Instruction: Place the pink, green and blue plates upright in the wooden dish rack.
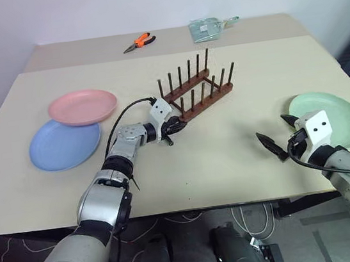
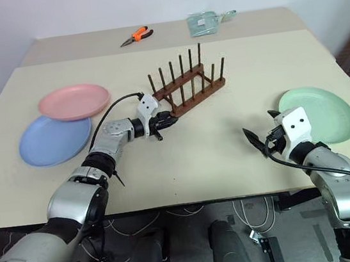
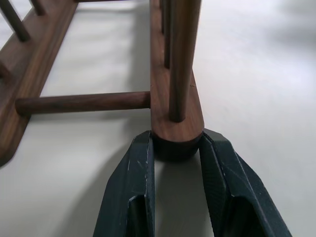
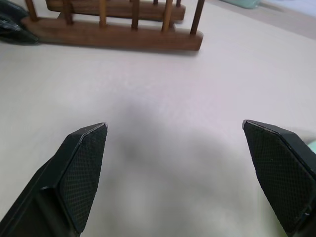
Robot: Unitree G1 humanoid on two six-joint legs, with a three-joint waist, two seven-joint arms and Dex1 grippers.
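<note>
The wooden dish rack (image 1: 198, 89) stands empty in the middle of the table, angled away to the right. My left gripper (image 1: 176, 127) is at its near end, and in the left wrist view its two fingers (image 3: 133, 173) clamp the rounded end of one base rail (image 3: 177, 126). The pink plate (image 1: 81, 107) lies flat at the left, overlapping the blue plate (image 1: 61, 146) below it. The green plate (image 1: 337, 116) lies flat at the right. My right gripper (image 1: 273, 128) hovers just left of the green plate, fingers spread wide with nothing between them (image 4: 175, 131).
Orange-handled pliers (image 1: 139, 42) and a clear plastic packet (image 1: 208, 29) lie on the far table section. Both arms reach in over the table's front edge (image 1: 191, 207). A black cable (image 1: 124, 112) loops over my left wrist.
</note>
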